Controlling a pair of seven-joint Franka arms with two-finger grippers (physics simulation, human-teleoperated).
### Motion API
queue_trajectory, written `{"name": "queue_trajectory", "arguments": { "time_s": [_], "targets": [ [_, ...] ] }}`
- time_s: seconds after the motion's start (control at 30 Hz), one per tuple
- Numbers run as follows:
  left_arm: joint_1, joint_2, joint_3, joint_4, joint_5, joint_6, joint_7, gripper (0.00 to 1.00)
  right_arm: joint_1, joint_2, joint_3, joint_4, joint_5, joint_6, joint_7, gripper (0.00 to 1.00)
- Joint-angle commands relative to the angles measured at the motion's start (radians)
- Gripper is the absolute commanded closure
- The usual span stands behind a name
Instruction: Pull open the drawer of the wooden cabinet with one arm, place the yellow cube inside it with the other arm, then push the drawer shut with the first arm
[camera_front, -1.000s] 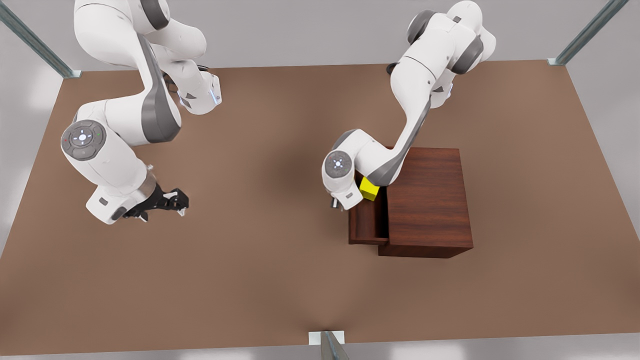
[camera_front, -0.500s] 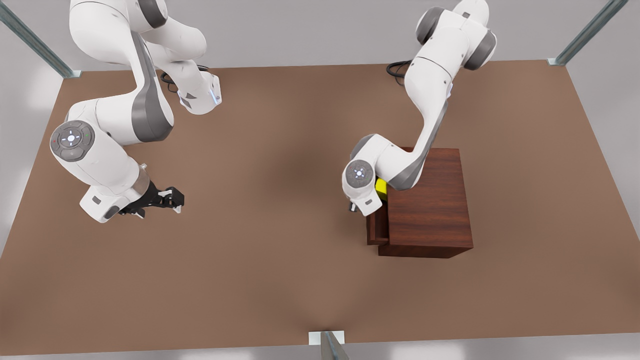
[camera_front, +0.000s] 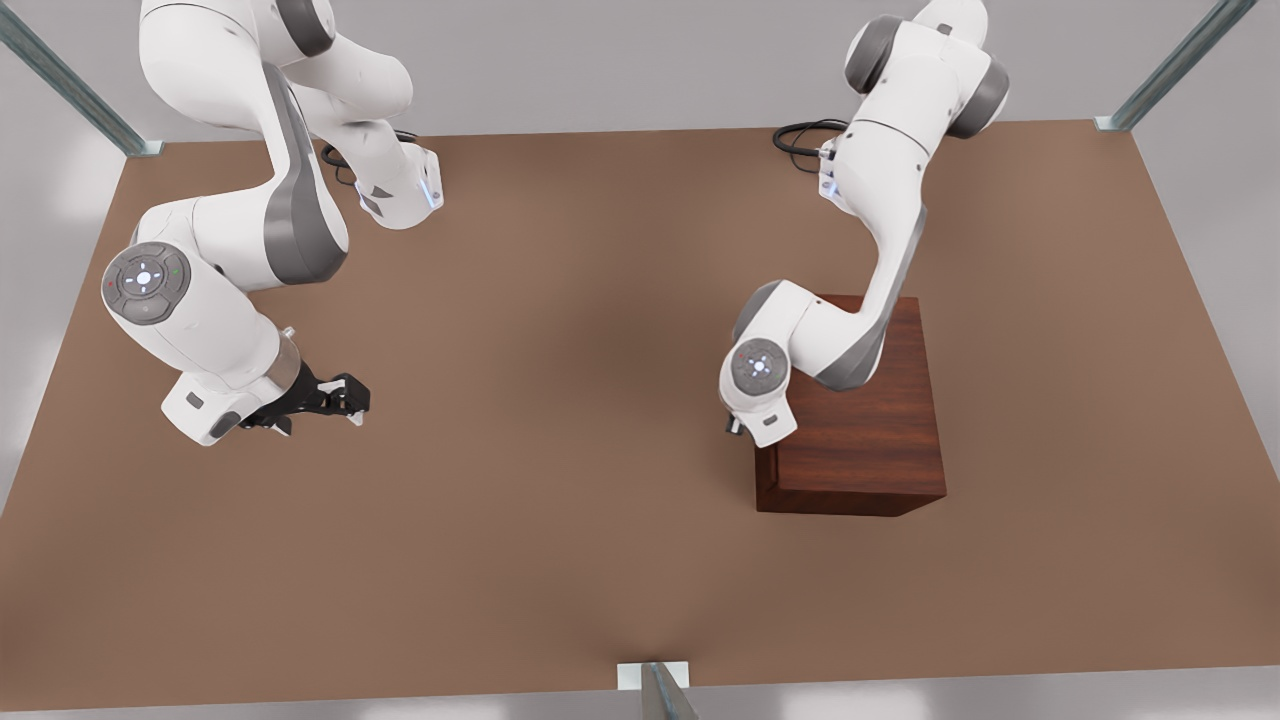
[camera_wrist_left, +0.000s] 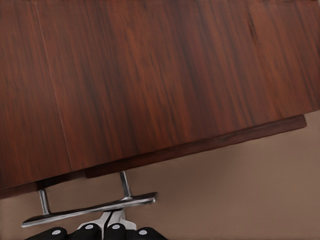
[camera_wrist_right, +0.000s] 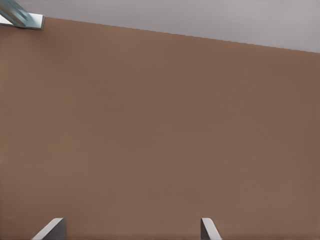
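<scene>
On the brown table (camera_front: 560, 420), toward the front view's right, stands the cabinet (camera_front: 870, 440), a dark reddish-brown box. Its drawer (camera_wrist_left: 150, 85) sits flush in the cabinet's side that faces the front view's left, so the front closes the box with no gap showing from above. The cube is not to be seen on the table or on the cabinet's top.

The left gripper (camera_wrist_left: 100, 231) is at the drawer front, right at the handle (camera_wrist_left: 90, 209). In the left wrist view the thin silver bar stands off the wood on two short posts, and the black finger bases sit against it at the picture's edge. The fingertips are hidden, so whether they clasp the bar cannot be told. In the front view this arm (camera_front: 800, 350) bends down over the cabinet's far left corner, its wrist hanging just beside the drawer side and covering the gripper.

The right gripper (camera_front: 335, 400) hovers well apart from the cabinet, near the front view's left edge of the table. Its fingers (camera_wrist_right: 50, 230) are spread wide with nothing between them, bare table ahead. That arm waits there.
</scene>
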Motion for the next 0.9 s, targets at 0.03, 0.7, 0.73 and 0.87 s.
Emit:
{"name": "queue_trajectory", "arguments": {
  "time_s": [0.03,0.7,0.73,0.87],
  "targets": [
    [0.006,-0.001,0.000,0.000,0.000,-0.006,0.120,0.79,0.000,-0.001,0.000,0.002,0.001,0.001,0.000,0.00],
    [0.433,-0.348,-0.003,0.191,-0.028,-0.362,1.744,0.00,0.003,0.000,0.000,0.005,-0.001,0.001,0.001,0.00],
    [0.425,-0.358,-0.006,0.181,-0.028,-0.362,1.743,0.00,0.005,-0.001,0.000,0.005,-0.002,0.001,0.001,0.00],
    [0.411,-0.365,-0.017,0.181,-0.028,-0.360,1.744,0.00,0.003,0.000,0.000,0.006,-0.001,0.002,0.001,0.00]
  ]
}}
